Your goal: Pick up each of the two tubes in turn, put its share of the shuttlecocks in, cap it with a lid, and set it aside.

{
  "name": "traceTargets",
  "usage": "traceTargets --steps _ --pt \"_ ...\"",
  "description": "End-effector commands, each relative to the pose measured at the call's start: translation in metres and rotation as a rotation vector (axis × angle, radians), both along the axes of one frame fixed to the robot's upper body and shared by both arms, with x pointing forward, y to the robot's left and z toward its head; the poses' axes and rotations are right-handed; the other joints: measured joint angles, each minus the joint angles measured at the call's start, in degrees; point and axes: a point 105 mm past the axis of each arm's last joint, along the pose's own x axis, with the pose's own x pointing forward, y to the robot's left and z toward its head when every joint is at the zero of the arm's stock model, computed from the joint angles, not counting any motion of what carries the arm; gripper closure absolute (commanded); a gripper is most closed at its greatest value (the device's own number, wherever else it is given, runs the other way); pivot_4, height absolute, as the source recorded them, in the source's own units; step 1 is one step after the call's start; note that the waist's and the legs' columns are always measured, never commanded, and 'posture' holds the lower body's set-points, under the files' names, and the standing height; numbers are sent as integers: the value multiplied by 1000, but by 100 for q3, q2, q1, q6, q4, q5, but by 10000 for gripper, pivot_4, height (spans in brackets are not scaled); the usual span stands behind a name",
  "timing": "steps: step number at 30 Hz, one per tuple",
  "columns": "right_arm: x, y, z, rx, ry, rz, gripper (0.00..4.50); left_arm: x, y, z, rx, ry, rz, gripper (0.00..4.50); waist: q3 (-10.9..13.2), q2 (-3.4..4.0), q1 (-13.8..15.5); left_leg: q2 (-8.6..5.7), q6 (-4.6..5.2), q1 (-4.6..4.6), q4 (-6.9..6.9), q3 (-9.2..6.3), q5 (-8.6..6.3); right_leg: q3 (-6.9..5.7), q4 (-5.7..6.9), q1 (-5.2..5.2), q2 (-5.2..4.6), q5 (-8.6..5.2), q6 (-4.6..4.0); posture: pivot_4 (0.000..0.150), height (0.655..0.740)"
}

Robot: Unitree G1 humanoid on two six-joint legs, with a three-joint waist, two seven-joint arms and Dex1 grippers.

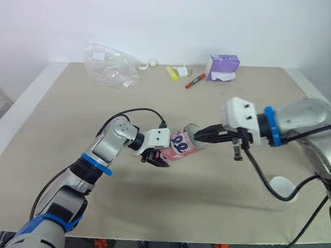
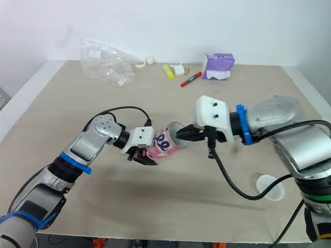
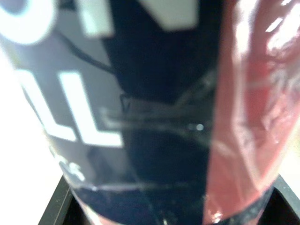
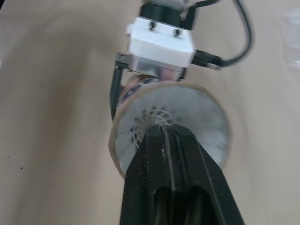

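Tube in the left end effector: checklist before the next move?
1. Left end effector grip on tube: ok, shut on it, tube held off the table, mouth toward the right arm.
2. Shuttlecock deep in the tube: ok, feathers sit inside the rim.
3. Right end effector clear of the tube: not ok, its shut fingertips are at the mouth.
4. Lid ready: ok, lies flat on the table by the right arm, nothing on it.
5. Count of shuttlecocks inside: cannot tell.
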Motion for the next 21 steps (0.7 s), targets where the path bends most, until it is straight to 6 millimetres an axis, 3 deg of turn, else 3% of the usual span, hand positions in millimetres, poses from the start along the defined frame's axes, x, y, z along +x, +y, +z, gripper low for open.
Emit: traceTargets --steps 1,5,11,16,21 --pt "14 12 -3 -118 -67 22 43995 -10 -6 -19 39 58 -32 19279 0 0 3 0 0 0 1 1 0 0 1 -1 0 1 2 1500 7400" --pt "27 29 -17 -255 -76 74 43995 -9 -8 -19 38 55 -35 19279 -1 1 2 -4 0 -2 2 1 1 0 3 -2 0 1 3 1500 7400" --pt "21 41 -48 -358 31 176 43995 -9 -10 -19 32 56 -34 19279 -36 -23 -11 -4 -3 21 3 -4 2 -5 7 20 1 1 2 1500 7400" --pt "26 44 -53 -373 49 180 43995 -10 -11 -20 27 58 -32 19279 -54 -31 -25 7 -3 60 3 -11 2 -10 10 53 12 -4 -9 1500 7400" --pt "30 35 -45 -371 49 151 43995 -9 -8 -21 29 56 -23 19279 -64 -27 -24 14 -10 65 3 -16 6 -15 16 55 18 -2 -19 1500 7400"
